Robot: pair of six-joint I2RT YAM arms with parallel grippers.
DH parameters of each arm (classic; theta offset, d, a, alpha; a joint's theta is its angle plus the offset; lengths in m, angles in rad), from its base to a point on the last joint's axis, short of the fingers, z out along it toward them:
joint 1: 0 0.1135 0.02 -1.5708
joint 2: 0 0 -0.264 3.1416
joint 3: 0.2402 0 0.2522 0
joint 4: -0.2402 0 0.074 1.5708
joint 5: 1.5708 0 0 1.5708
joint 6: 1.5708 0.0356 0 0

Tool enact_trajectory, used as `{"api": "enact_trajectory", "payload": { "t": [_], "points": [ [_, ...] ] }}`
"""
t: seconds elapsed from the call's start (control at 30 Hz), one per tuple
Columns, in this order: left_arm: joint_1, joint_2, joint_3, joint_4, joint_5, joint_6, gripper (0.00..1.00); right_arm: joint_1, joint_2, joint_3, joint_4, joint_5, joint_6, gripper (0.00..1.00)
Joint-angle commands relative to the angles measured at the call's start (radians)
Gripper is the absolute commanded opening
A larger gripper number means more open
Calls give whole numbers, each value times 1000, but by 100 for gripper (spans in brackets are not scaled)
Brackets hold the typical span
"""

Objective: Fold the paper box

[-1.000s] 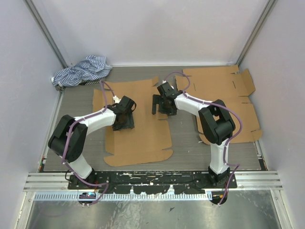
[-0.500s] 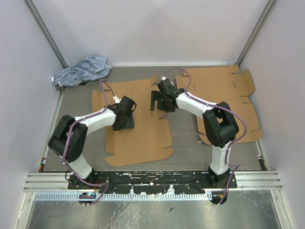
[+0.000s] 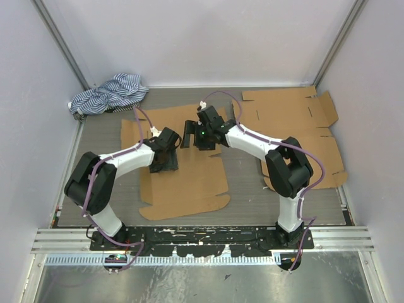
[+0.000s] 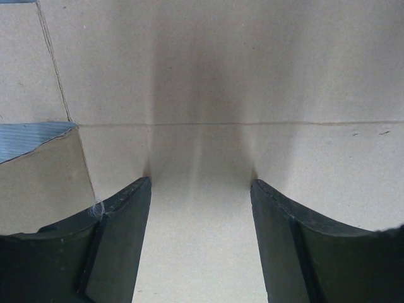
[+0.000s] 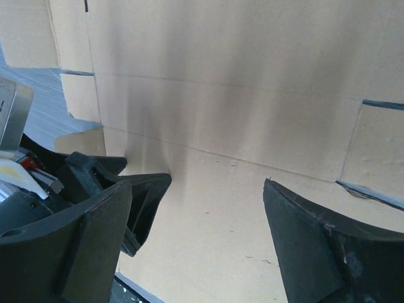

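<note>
Toward the lower middle of the top view, the paper box (image 3: 189,183) lies flat and unfolded on the grey table (image 3: 243,183). On its left part the left gripper (image 4: 201,189) points down, its jaws spread wide and holding nothing. Slightly farther, over the sheet's upper right part, the right gripper (image 3: 194,136) is also wide open and empty. Farther right lies another flat cardboard (image 3: 297,120). A striped cloth (image 3: 107,93) is in the upper left corner.

Soft, even light from above; the top view is sharp. In both wrist views, diffuse shadows streak the flat paper box (image 4: 202,76), dimming its middle.
</note>
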Motion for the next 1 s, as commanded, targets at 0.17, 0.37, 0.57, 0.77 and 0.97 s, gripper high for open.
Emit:
{"api": "enact_trajectory", "payload": {
  "t": [0.17,0.37,0.57,0.77,0.97],
  "points": [
    [-12,57,-30,15,81,-28,70,-9,-54,13,-72,205,-24,90],
    [-14,56,-23,11,83,-25,70,-56,-41,1,-143,303,-39,92],
    [-15,49,-24,5,78,-21,70,-113,-31,-36,-126,298,-53,92],
    [-16,52,-25,2,78,-20,70,-135,2,-59,-84,241,-68,90],
    [-17,49,-22,-4,75,-18,70,-137,31,-62,-52,186,-84,83]
  ]
}}
